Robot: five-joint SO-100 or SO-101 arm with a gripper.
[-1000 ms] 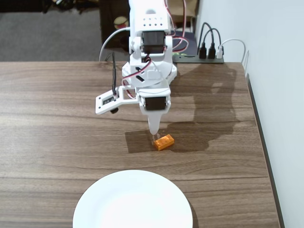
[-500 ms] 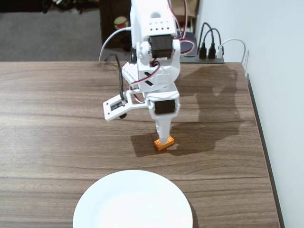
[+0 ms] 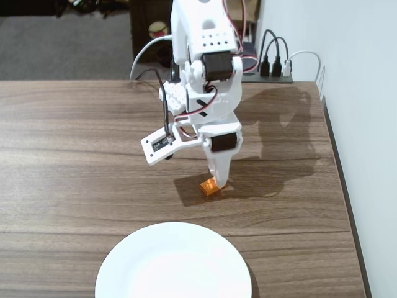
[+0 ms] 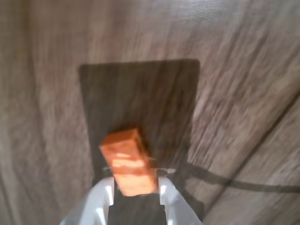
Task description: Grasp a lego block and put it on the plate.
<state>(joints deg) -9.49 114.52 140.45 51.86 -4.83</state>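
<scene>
I'm sitting at the grasp step. The gripper (image 3: 218, 184) is pointing straight down at the table (image 3: 74, 143), and the brick (image 3: 209, 187) is lying there just beyond the plate (image 3: 173, 264), a little toward the plate's right side in the fixed view. In the wrist view the two fingers (image 4: 104, 197) are standing on either side of the brick's near end (image 4: 127, 161) — narrowly parted, about the brick's width — but I cannot tell whether they are actually pressing on it, and the picture is blurred. The brick looks to be on the wood, not lifted. My reading: the next move calls for a firm squeeze, then a clean lift high enough to clear the plate's rim before carrying the brick over to it.
</scene>
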